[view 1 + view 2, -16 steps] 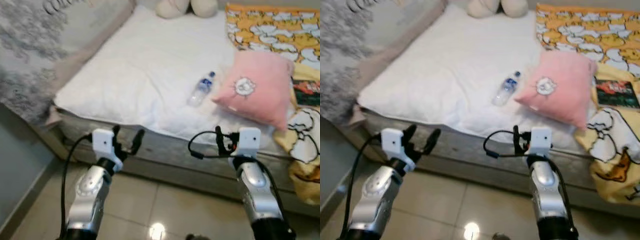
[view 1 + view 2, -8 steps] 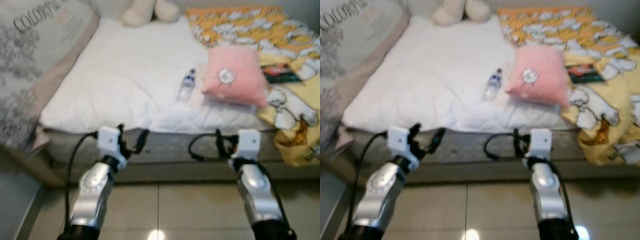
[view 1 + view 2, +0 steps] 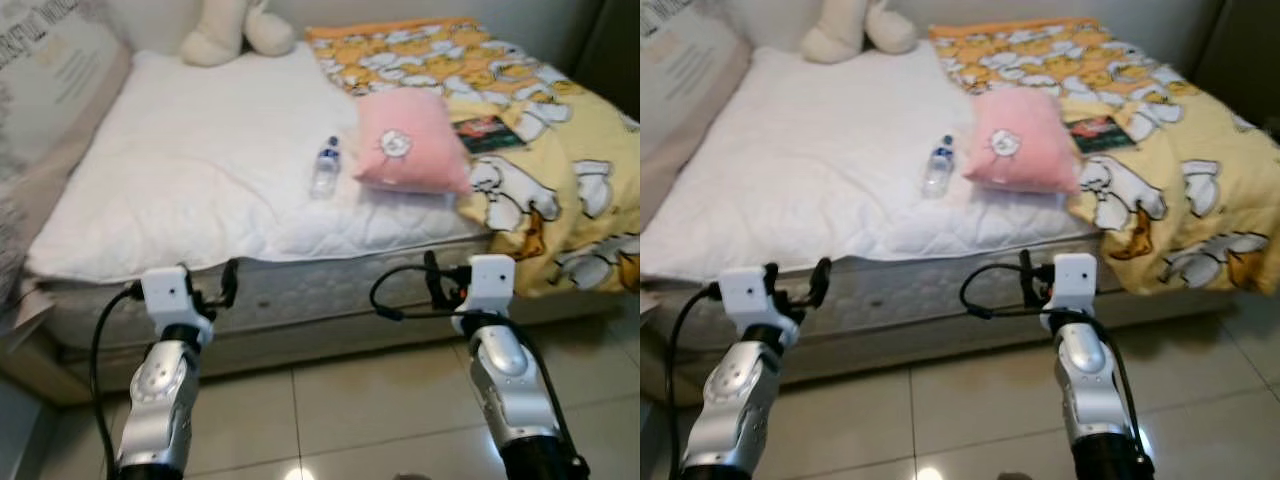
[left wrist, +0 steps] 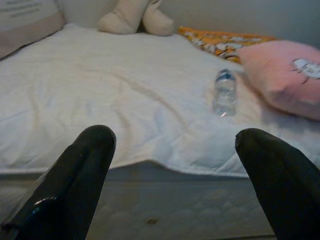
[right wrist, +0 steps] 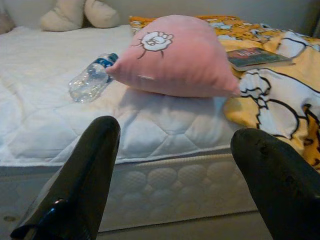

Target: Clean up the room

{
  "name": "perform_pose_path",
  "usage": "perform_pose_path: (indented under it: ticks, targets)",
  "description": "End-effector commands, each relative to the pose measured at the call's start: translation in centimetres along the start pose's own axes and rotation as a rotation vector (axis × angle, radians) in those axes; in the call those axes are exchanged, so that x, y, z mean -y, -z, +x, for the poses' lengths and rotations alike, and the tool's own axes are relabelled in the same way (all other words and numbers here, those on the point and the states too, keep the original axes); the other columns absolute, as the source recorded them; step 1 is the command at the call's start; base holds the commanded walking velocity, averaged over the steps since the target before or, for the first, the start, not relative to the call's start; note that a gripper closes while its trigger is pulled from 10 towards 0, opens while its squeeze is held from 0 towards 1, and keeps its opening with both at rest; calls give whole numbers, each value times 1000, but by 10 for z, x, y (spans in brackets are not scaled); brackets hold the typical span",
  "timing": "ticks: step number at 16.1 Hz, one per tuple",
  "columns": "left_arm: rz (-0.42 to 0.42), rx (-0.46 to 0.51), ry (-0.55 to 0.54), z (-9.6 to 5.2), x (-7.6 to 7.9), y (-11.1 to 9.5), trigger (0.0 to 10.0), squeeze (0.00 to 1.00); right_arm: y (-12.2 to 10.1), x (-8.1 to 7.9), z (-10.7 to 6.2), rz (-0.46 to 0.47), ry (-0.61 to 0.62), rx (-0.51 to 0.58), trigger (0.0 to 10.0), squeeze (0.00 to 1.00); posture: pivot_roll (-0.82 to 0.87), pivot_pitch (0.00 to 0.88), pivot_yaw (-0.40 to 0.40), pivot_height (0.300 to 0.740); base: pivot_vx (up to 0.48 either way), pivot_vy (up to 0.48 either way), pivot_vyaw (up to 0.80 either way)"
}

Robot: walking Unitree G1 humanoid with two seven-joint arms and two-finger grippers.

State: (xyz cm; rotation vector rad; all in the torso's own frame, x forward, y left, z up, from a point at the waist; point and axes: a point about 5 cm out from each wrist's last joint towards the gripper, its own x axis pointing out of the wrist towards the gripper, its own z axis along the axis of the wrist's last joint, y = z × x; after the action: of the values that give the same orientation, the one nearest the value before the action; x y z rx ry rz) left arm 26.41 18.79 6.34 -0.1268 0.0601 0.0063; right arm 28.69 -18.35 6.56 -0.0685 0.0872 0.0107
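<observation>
While both arms are raised over the tiled floor at the foot of the bed, the left hand has its two black fingers spread wide apart with nothing between them, and the right hand is likewise spread and empty. In the left eye view the left hand sits at about 7 o'clock and the right hand at about 5 o'clock, both short of the mattress edge.

On the white quilted mattress cover a clear plastic water bottle with a blue cap lies on its side, near the middle of the view, roughly at 12 o'clock from the gap between the two hands. Just beside it, at its 3 o'clock, rests a pink cushion with a small white cartoon figure on its face; whether the bottle and cushion touch cannot be told.

A yellow blanket printed with white ducks covers the bed toward 2 o'clock and drapes over its side. A book lies on the blanket just past the cushion. A cream plush toy sits at the head of the bed, at about 11 o'clock, and a printed pillow lies toward 10 o'clock.
</observation>
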Motion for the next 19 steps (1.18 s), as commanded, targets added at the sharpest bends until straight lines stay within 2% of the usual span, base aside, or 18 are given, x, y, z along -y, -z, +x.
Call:
perform_pose_path:
  ticks: [1,4,7,11,16,19]
  targets:
    - [34,2,40,2,6,-1,10000,0,-5,-1,3,6,-9,22,10000,0,-142,0,103,740,0,0,0]
    - [51,10,78,3,14,-3,10000,0,-4,-5,5,-3,-33,14,10000,0,-140,0,106,740,0,-288,0]
    - [35,20,69,7,15,-5,10000,0,-4,-9,6,-12,-48,14,10000,0,-140,0,105,740,247,-407,763]
    - [38,23,65,8,13,-6,10000,0,-6,-10,6,-18,-52,27,10000,0,-140,0,103,740,265,-396,0]
    - [62,52,111,8,25,-10,10000,0,-6,-14,6,-14,-52,31,10000,0,-138,0,106,740,285,-382,0]
    - [61,64,121,10,27,-13,10000,0,-7,-13,8,-13,-46,37,10000,0,-142,0,110,740,286,-382,0]
